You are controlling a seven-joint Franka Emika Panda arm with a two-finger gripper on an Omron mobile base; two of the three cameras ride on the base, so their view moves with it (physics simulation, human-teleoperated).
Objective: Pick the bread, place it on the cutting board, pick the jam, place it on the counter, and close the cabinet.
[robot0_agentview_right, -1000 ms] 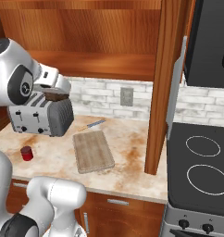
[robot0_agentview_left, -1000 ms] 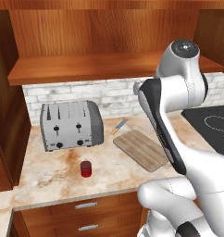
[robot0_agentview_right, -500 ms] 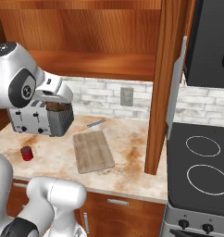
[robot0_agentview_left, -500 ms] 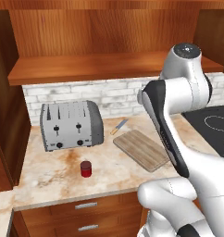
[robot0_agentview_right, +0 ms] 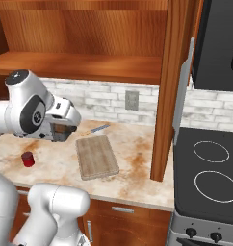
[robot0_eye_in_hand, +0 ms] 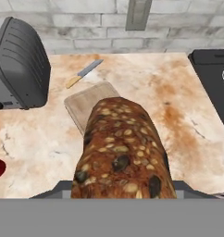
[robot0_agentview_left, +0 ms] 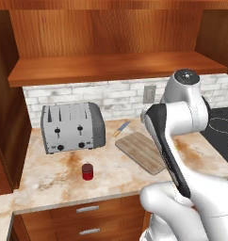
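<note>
One bread loaf is held clamped in the gripper above the counter, over one cutting board (one jam jar stands near the front edge).

The bread is dark brown, speckled with pale and black seeds. The cutting board is light brown wood with plank lines. The jam is red with a darker lid. The counter is beige marble with rusty blotches. The toaster is silver with dark grey ends. The knife has a tan handle and grey blade. The cabinet is reddish-brown.
</note>
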